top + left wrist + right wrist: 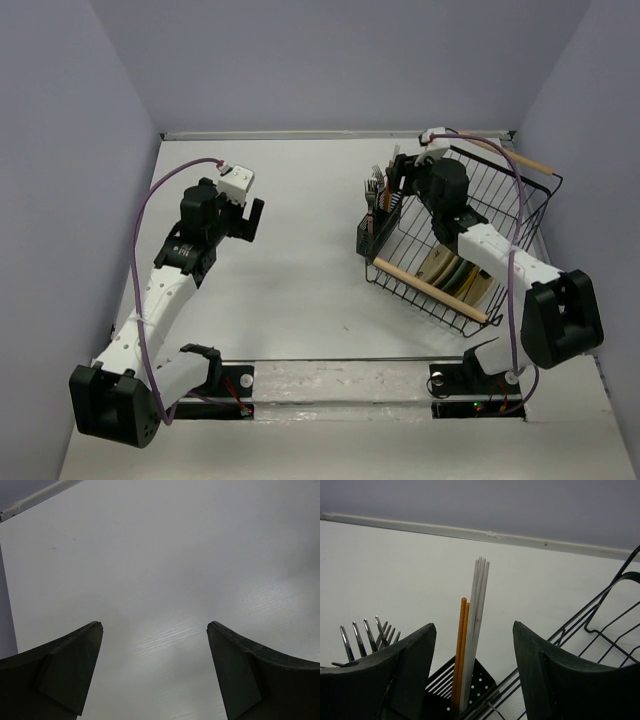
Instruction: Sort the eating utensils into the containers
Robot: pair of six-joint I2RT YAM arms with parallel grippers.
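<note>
Pale white chopsticks (479,595) and an orange pair (462,630) stand upright in the black cutlery holder (482,680) beside the forks (365,632). They are probably light, stiff and slick, best pinched mid-shaft. The right gripper (474,630), jaws apart, flanks them without touching; the left gripper (155,627) gapes over the tabletop (175,555).

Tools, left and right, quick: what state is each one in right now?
Left tool: open, holding nothing.
Right tool: open, holding nothing; thin pale white chopsticks stand free between its jaws.
</note>
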